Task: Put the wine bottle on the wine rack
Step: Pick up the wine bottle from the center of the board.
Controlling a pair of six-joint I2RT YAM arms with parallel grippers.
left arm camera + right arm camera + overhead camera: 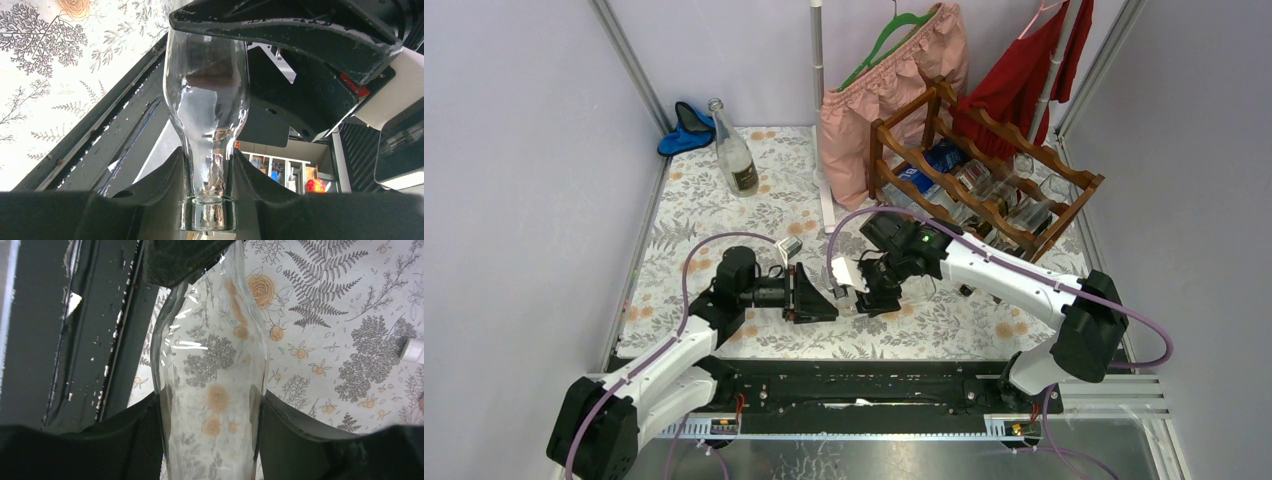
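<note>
Clear glass wine bottle (pixel 206 85) mid-frame in the top view, apart from the wine rack (pixel 875 150) at upper right; left gripper (pixel 207 160) clenched on neck, right gripper (pixel 210 400) clasping body; rigid, slick, breakable, probably light, so body hold judged safest.

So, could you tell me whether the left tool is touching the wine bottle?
Touching: left wrist view shows the left tool clamped on the wine bottle at its neck.

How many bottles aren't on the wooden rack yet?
2. The standing bottle is at the far left, by a blue thing. The clear bottle is gripped between both sets of jaws. Others may be hidden.
</note>
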